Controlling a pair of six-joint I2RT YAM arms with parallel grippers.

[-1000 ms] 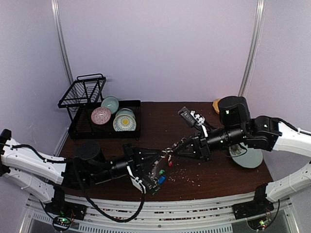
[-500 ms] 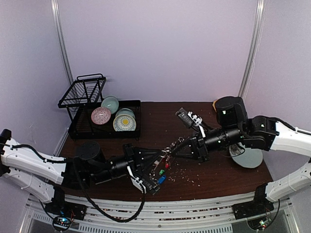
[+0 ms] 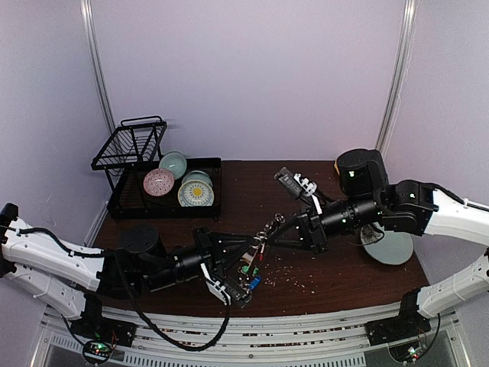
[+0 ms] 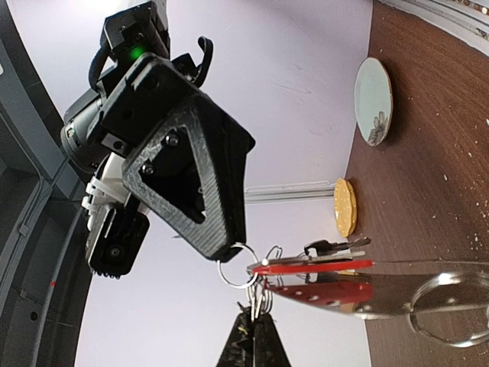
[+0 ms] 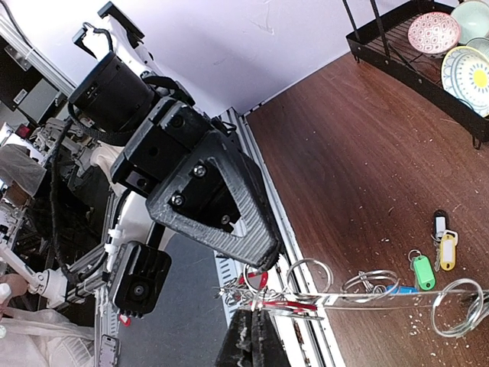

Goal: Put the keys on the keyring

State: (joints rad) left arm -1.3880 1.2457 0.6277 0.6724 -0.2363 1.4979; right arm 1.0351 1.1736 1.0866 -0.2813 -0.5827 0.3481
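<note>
We find both arms meeting tip to tip above the middle of the brown table (image 3: 336,271). The left gripper (image 3: 258,246) is fully closed, pinching a small split ring (image 4: 235,273) of the keyring (image 5: 359,289). The right gripper (image 3: 269,238) is likewise closed on the red-tagged key (image 4: 309,265). Green (image 5: 420,272) and yellow-tagged keys (image 5: 447,251) lie on the table, just beside each other.
</note>
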